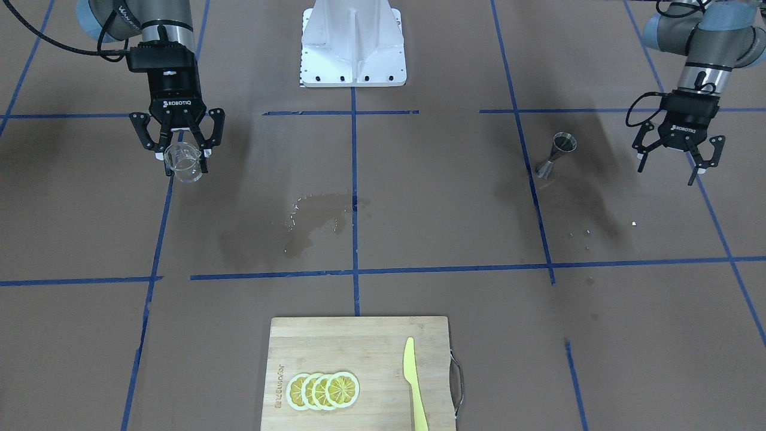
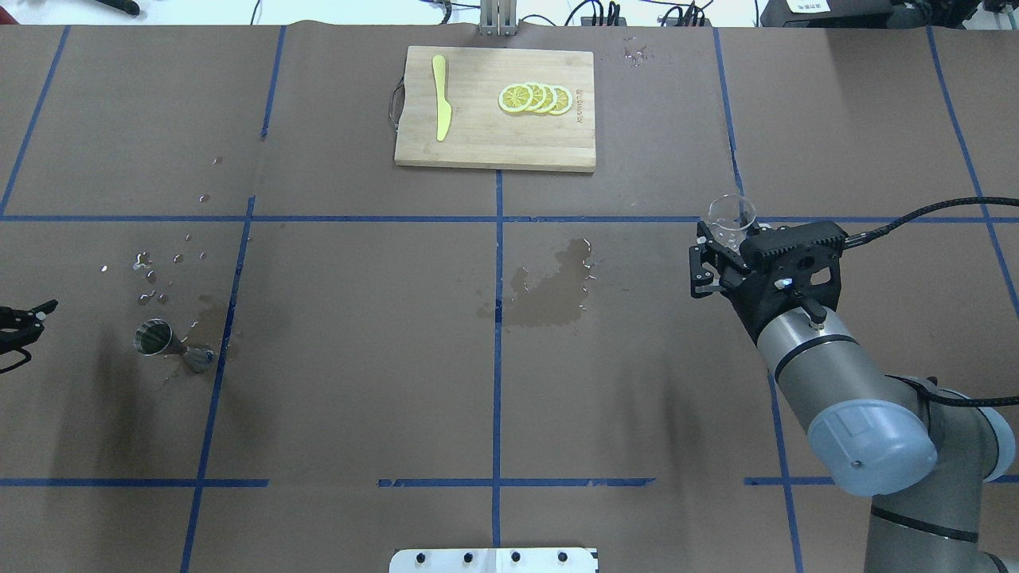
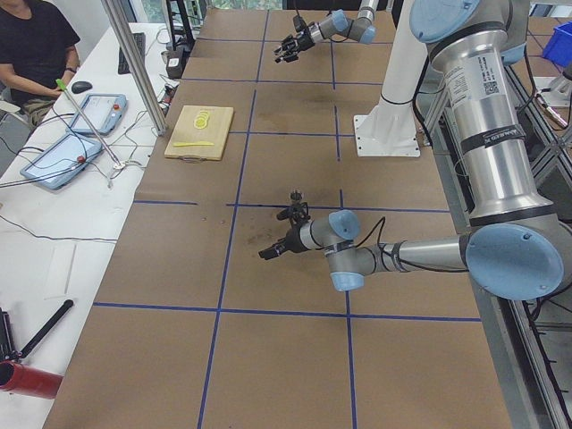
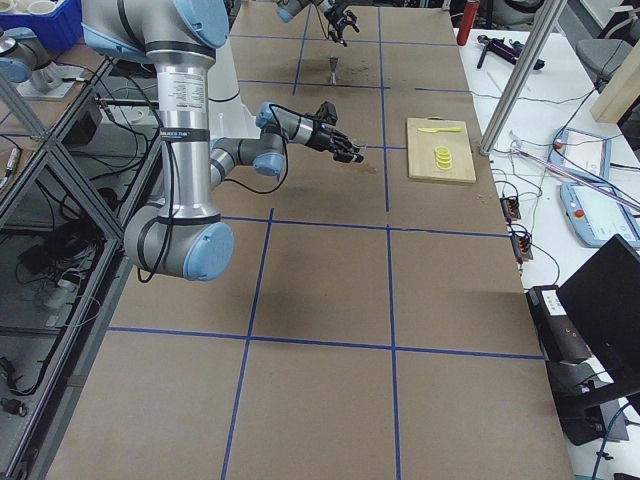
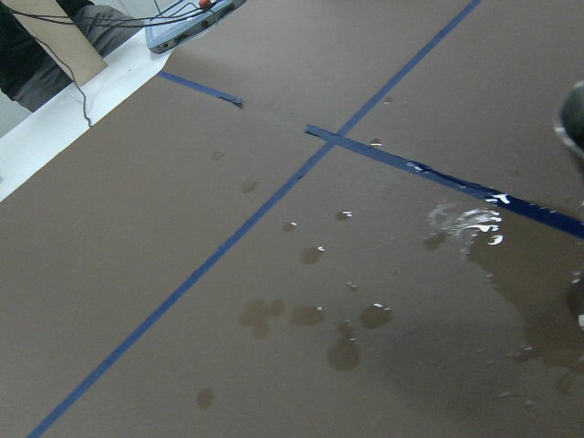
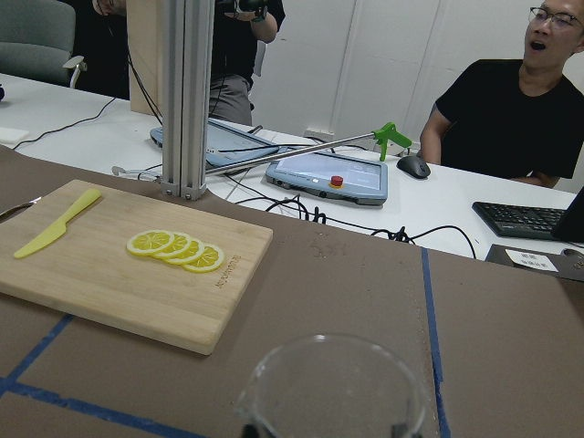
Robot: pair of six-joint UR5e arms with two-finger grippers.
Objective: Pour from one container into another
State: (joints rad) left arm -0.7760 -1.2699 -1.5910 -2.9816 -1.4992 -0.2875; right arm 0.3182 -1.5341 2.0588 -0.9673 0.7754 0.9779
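ROBOTIQ stands in white on the black body of the right tool (image 1: 182,155) and on the left tool (image 1: 669,164). The cutting board (image 1: 359,353) bears a burnt-in mark, unreadable.

Rt wrist view: glass cup (image 6: 333,392) cut off by bottom edge, only rim & upper wall show, its base & the fingers on it almost wholly out of frame, and no view lets me tell if there's liquid inside. Lt wrist view: jigger (image 5: 573,128) is just a dark blurred sliver at the frame's rt edge; overhead, left gripper (image 1: 667,169) cropped by the frame's lt edge. Front view: cutting board (image 1: 359,371) & yellow knife (image 1: 413,383) clipped at bottom edge; side views, jigger too small to make out.
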